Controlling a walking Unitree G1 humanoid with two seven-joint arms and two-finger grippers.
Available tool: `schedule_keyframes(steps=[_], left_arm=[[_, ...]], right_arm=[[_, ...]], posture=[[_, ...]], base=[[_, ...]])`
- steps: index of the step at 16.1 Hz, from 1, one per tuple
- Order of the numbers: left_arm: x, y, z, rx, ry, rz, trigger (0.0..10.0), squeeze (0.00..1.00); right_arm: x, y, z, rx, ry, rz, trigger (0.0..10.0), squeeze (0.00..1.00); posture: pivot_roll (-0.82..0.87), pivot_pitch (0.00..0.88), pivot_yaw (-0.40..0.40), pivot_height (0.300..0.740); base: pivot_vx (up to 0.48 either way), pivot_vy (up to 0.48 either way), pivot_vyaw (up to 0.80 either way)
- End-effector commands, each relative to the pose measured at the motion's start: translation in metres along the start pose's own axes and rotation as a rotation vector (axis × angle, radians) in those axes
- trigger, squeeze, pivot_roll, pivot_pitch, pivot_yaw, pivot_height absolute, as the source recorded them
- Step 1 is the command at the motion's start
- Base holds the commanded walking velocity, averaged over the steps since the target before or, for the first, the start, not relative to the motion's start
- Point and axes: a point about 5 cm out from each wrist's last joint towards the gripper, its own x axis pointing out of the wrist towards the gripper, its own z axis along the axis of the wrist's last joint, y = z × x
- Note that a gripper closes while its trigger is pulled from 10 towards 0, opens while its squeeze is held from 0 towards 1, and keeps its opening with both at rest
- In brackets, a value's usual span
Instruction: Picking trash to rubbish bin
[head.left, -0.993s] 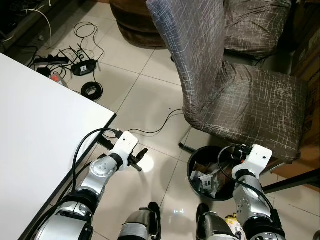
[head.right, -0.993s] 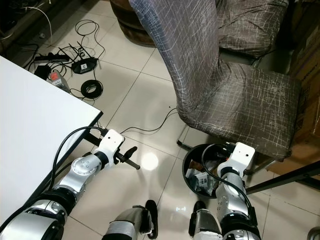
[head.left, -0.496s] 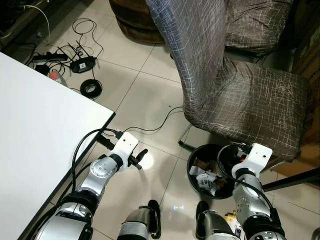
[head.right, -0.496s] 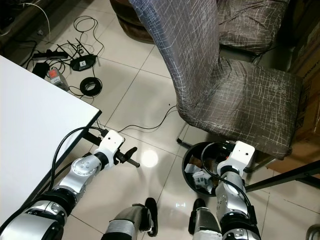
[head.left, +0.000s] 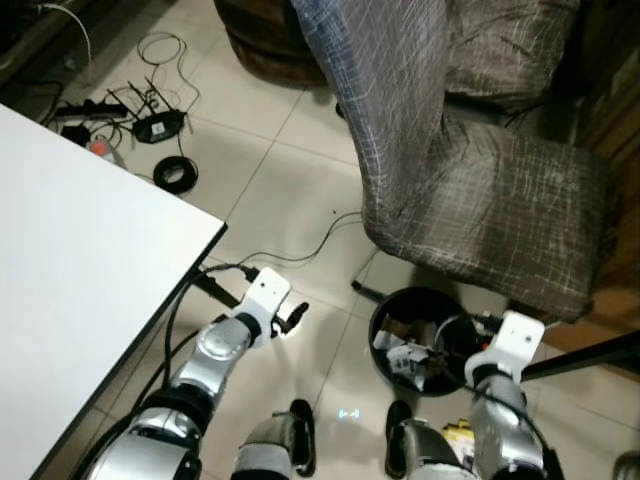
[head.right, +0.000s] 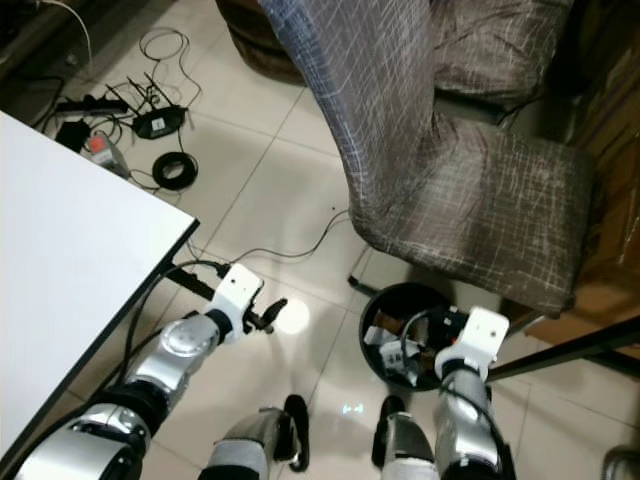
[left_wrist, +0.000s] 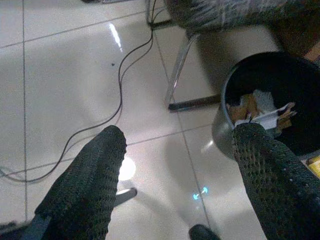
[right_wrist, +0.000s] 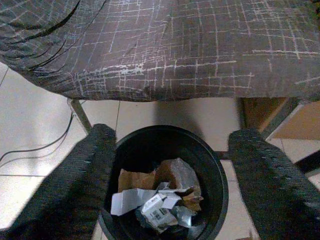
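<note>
The right gripper (right_wrist: 170, 165) hangs above the bin (right_wrist: 216, 170), its fingers (right_wrist: 265, 185) spread wide with nothing between them. Crumpled paper and card, the trash (right_wrist: 157, 197), lies inside the bin, which stands on the tiled floor (head.left: 290, 190) just in front of the chair (head.left: 480, 190), partly under its seat edge. The left gripper (left_wrist: 180, 185) is held out over bare tile to the left of the bin, its fingers (left_wrist: 87, 185) also apart and empty.

The drop looks done, so the risk now lies in pulling back. The right wrist sits close to the bin's rim; a careless lift or swing could clip the rim and tip the bin, spilling the trash back onto the floor. The chair's seat overhangs just beyond, and its metal leg (left_wrist: 177, 70) stands beside the bin, so an upward or forward move of the right arm could catch on the fabric or frame.

A thin black cable (head.left: 320, 245) trails across the tile between the table (head.left: 80, 260) and the chair. If the robot steps or turns toward it, a foot (head.left: 298, 425) could snag it. The table's corner is close beside the left arm, so a wide turn to the left could knock the arm against it.
</note>
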Motion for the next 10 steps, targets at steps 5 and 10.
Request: schedule_keyframes(steps=[5,10], left_arm=[[0.007,-0.017,0.0,0.007,0.025,0.003,10.0,0.0],[0.016,-0.026,0.011,-0.003,0.003,0.04,10.0,0.0]], right_arm=[[-0.018,0.004,-0.009,-0.02,-0.001,0.016,10.0,0.35],[-0.031,-0.001,-0.012,-0.038,0.005,-0.012,10.0,0.0]], posture=[[0.09,0.173,0.039,0.74],[0.06,0.12,0.015,0.74]], base=[[0.0,0.0,0.0],[0.0,0.0,0.0]])
